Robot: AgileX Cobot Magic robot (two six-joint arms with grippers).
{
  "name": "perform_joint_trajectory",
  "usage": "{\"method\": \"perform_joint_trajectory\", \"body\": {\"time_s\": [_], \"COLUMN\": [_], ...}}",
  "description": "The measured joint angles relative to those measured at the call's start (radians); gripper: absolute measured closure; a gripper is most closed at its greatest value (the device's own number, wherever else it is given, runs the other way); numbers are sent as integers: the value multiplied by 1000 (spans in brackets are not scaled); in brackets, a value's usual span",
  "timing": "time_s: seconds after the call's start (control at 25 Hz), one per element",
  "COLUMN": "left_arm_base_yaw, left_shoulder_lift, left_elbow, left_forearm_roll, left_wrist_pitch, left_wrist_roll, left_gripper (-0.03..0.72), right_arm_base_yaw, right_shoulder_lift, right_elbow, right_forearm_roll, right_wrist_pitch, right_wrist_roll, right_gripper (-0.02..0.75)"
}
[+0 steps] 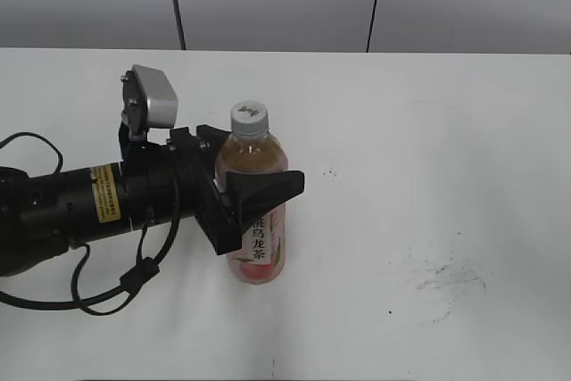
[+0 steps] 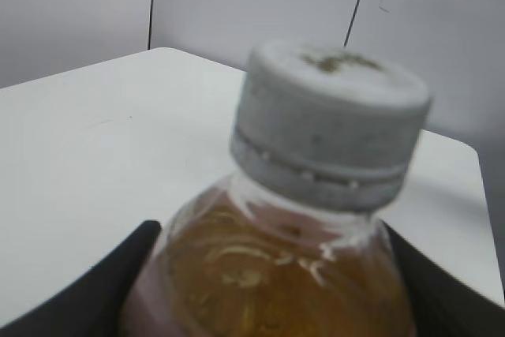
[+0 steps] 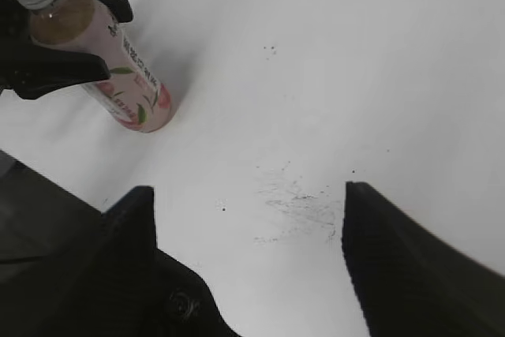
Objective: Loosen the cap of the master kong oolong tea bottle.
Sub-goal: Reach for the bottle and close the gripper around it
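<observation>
The table (image 1: 428, 131) was white, with a patch of dark scuff marks (image 1: 451, 278) well to the right of the bottle. The left arm (image 1: 62, 207) lay low across the table, reaching the bottle from its left side. The bottle (image 1: 256, 220) stood upright on the table, left of centre, holding amber tea and carrying a pink label with a white strip of black characters. The left tool (image 1: 243, 186) was closed around the bottle at the shoulder, one black finger (image 1: 268, 186) across the front and the other behind, both below the cap. The right tool (image 3: 248, 258) hung above the table near the scuff marks, well apart from the bottle, spread wide and empty. The cap (image 1: 249, 119), light grey and ribbed, sat on the bottle neck, untouched by either tool.
</observation>
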Motion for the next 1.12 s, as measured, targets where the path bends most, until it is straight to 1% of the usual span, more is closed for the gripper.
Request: {"method": "perform_joint_trajectory", "body": {"time_s": [0.16, 0.28, 0.36, 0.56, 0.68, 0.76, 0.88, 1.12], "left_arm_base_yaw": [0, 0, 0, 0, 0, 0, 0, 0], "left_shoulder_lift": [0, 0, 0, 0, 0, 0, 0, 0], "left_elbow": [0, 0, 0, 0, 0, 0, 0, 0], "left_forearm_roll": [1, 1, 1, 1, 1, 1, 1, 1], "left_wrist_pitch": [-2, -1, -2, -2, -2, -2, -2, -2], "left_wrist_roll": [0, 1, 1, 1, 1, 1, 1, 1], "left_gripper": [241, 241, 241, 241, 241, 241, 241, 241], "right_arm_base_yaw": [78, 155, 217, 371, 456, 498, 555, 647], "right_shoulder_lift": [224, 344, 428, 605, 704, 766, 833, 921], "right_elbow": [-183, -324, -412, -632, -761, -839, -904, -918], "right_forearm_roll": [-16, -61, -109, -278, -338, -354, -362, -371], "right_wrist_pitch": [63, 100, 128, 228, 248, 250, 252, 256], "right_wrist_roll": [-7, 41, 97, 324, 428, 487, 574, 704], "right_gripper": [207, 215, 216, 216, 216, 216, 216, 216]}}
